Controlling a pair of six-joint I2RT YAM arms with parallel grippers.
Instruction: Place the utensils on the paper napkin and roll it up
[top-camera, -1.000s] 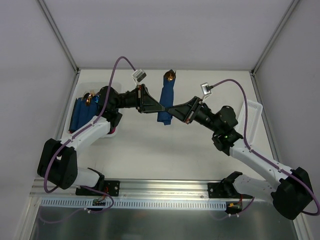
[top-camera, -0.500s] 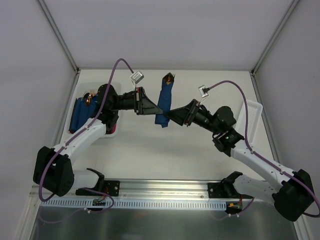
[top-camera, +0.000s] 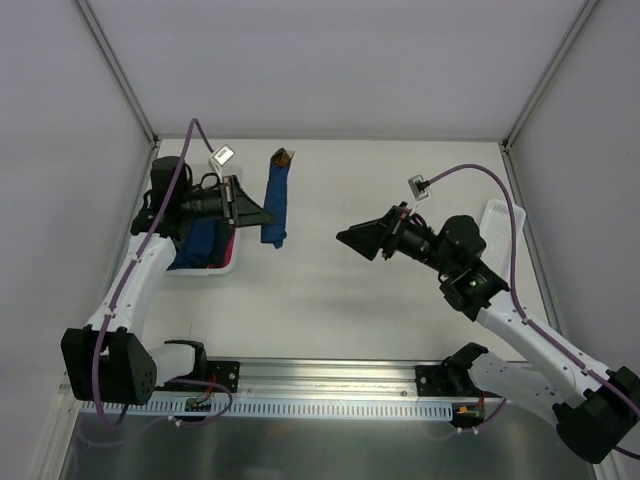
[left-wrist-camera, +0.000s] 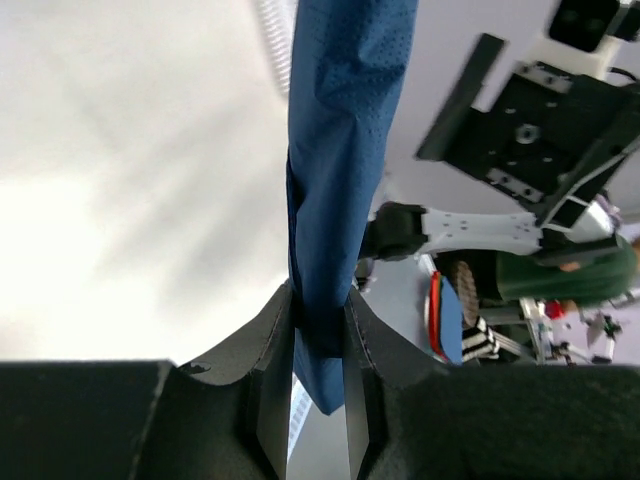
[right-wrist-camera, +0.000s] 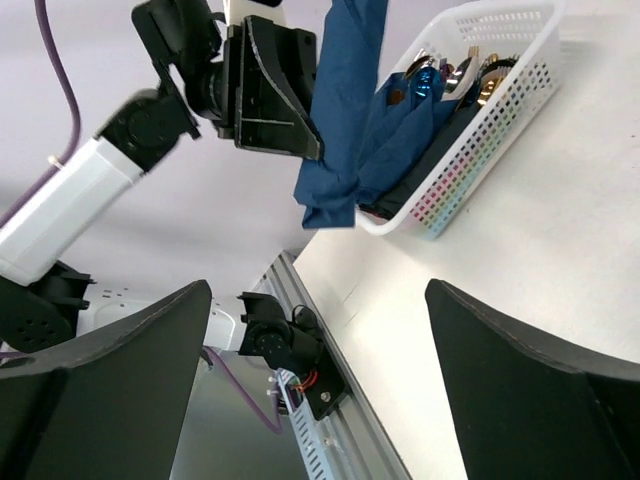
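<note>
The paper napkin (top-camera: 275, 196) is a dark blue roll hanging upright above the table's back left. A coppery utensil tip (top-camera: 283, 156) pokes from its top; the rest of the utensils are hidden inside. My left gripper (top-camera: 262, 213) is shut on the roll's lower part. In the left wrist view the roll (left-wrist-camera: 340, 150) rises from between the left gripper's (left-wrist-camera: 320, 330) pinching jaws. My right gripper (top-camera: 345, 238) hangs open and empty at mid-table, well to the right of the roll. The right wrist view shows the right gripper (right-wrist-camera: 320, 360) wide open, with the roll (right-wrist-camera: 340, 100) far ahead.
A white basket (top-camera: 200, 271) at the left edge holds other dark blue rolls (right-wrist-camera: 420, 120) with metallic cutlery heads; it lies just left of and below the held roll. A white perforated tray (top-camera: 500, 225) stands at the right edge. The aluminium rail (top-camera: 320, 385) runs along the near edge.
My right gripper has opened, let go of the roll and pulled back to the right. The left arm has carried the roll leftward, toward the basket.
</note>
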